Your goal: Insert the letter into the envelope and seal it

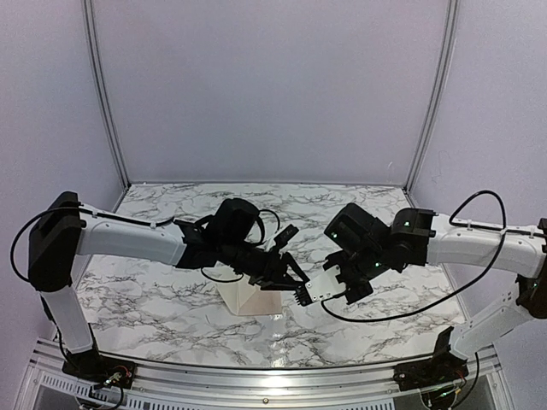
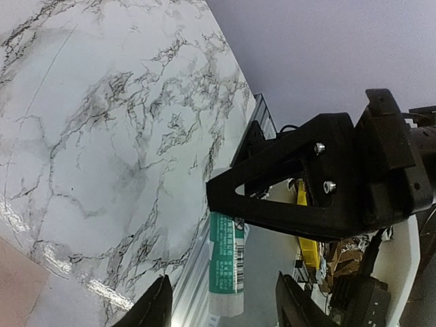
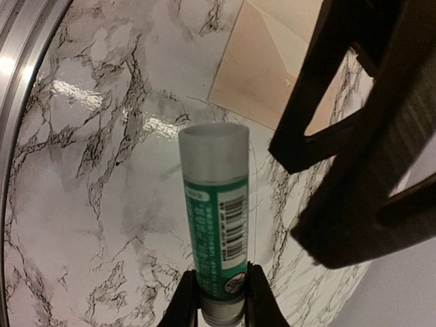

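Observation:
The cream envelope lies flat on the marble table under my left arm. In the right wrist view the envelope shows a diagonal flap edge. The letter is hidden; no separate sheet shows. My right gripper is shut on the base of a green-and-white glue stick, held above the table with its pale cap pointing at the left gripper. My left gripper is open, and the glue stick hangs just beyond its fingertips, in line with the gap. In the top view the left gripper and right gripper meet nose to nose.
The metal rail along the table's near edge runs in front of the two grippers. A pinkish-tan paper corner shows at the lower left of the left wrist view. White booth walls close the back and sides.

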